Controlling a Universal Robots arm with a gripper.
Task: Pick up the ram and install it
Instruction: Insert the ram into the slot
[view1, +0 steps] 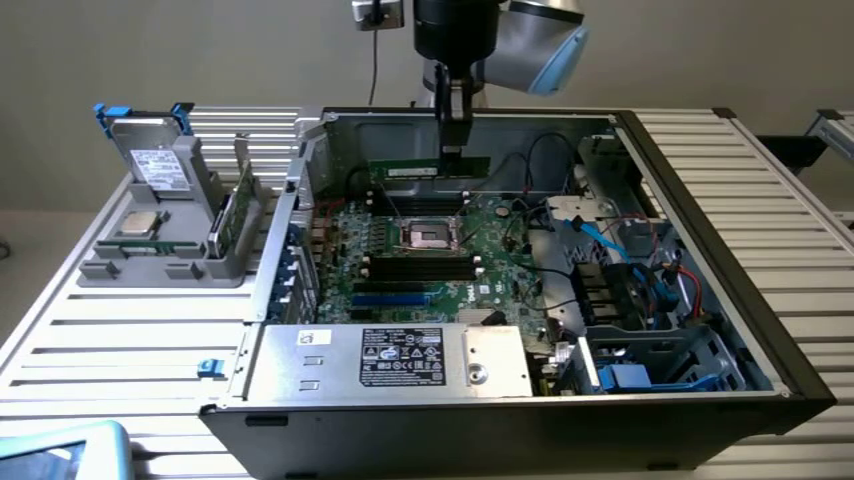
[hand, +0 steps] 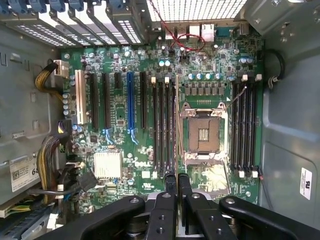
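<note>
Green ram stick (view1: 430, 168): long, thin, pinched in my black pincer (view1: 454, 150), hanging above the large green motherboard (view1: 387, 255).
Black memory slots (hand: 244, 125): unfilled; pickup done, seating not yet done.

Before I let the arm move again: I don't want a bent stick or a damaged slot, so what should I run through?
1. The ram gripped by the end effector: ok.
2. Ram hanging level above the motherboard, touching nothing: ok.
3. Memory slots free of other sticks: ok.
4. Ram lined up over one slot: cannot tell.
5. Slot latches open: cannot tell.
</note>
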